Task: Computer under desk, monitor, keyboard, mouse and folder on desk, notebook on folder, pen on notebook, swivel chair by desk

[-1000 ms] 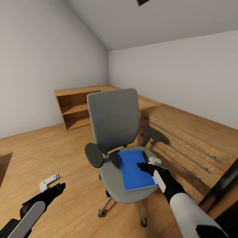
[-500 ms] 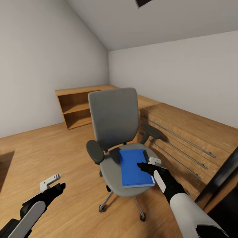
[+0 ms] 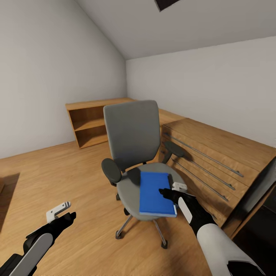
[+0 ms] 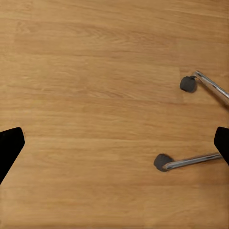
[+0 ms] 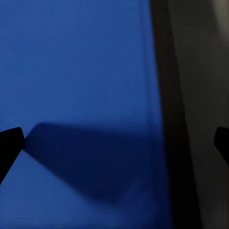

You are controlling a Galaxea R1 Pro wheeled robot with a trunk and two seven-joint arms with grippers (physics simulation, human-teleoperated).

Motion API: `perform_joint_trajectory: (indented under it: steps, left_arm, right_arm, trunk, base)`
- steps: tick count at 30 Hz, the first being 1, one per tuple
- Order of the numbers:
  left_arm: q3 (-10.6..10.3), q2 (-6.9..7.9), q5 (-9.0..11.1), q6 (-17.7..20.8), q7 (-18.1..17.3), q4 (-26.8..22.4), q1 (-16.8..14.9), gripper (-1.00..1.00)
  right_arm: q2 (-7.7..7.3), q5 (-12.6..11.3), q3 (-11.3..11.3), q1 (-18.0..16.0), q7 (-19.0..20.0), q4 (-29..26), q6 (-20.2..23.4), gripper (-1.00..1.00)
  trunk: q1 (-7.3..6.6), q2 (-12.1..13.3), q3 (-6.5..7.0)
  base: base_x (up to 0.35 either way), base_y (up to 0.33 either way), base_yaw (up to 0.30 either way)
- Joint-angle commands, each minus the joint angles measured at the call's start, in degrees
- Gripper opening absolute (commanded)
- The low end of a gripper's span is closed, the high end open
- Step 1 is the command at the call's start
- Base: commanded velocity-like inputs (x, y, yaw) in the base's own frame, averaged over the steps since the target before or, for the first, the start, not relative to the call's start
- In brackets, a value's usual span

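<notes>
We've drifted: swivel chair (image 3: 134, 153) and folder (image 3: 156, 194) sit slightly higher than before. Right gripper (image 3: 168, 191) over folder, left gripper (image 3: 63, 214) over floor, fingers spread on both.

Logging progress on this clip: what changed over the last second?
The swivel chair shifted slightly up and right in the head view, along with the shelf and drawer chest, so the camera probably moved. The folder stays on the seat, the right gripper open over it; the left gripper unchanged.
</notes>
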Motion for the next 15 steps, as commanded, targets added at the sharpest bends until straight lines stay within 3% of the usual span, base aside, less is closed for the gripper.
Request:
perform_joint_trajectory:
  steps: [1, 15]
  left_arm:
    - [-0.09, 0.05, 0.27, 0.13, 0.41, -0.07, -0.06, 1.0]
    - [-0.15, 0.03, 0.23, 0.14, 0.42, -0.09, -0.06, 1.0]
  right_arm:
    - [0.05, 0.09, -0.32, 0.02, 0.18, 3.95, 0.33, 1.0]
    - [0.05, 0.09, -0.34, 0.01, 0.18, 3.91, 0.29, 1.0]
  trunk:
    - [-0.23, 0.38, 0.11]
    - [-3.3, 5.99, 2.63]
  base:
    - [-0.017, 0.0, 0.0]
    - [-0.002, 0.0, 0.0]
